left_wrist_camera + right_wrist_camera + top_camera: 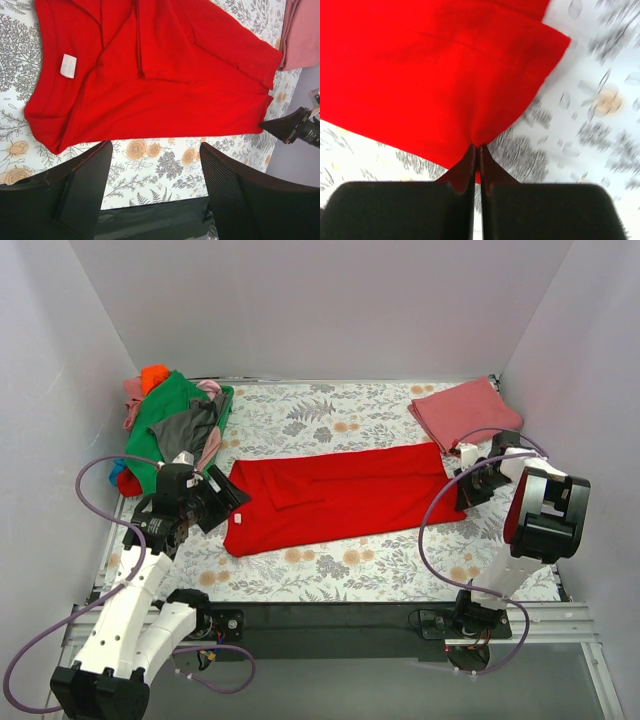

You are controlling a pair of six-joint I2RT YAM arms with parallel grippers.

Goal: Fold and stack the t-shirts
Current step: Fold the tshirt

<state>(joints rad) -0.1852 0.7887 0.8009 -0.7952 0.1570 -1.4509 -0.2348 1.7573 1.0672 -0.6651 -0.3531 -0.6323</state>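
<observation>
A large bright red t-shirt (335,495) lies half-folded lengthwise across the middle of the floral table cloth; it also shows in the left wrist view (160,80) and the right wrist view (430,75). My right gripper (462,488) is shut on the shirt's right hem, pinching the cloth between its fingertips (477,148). My left gripper (228,502) is open and empty just beside the shirt's collar end, where a white label (68,65) shows. A folded rose-red t-shirt (458,410) lies at the back right. A heap of green, grey, pink and orange t-shirts (175,425) sits at the back left.
The floral table cloth (330,570) covers the table. A black bar (330,615) runs along the near edge by the arm bases. White walls close in the left, back and right sides.
</observation>
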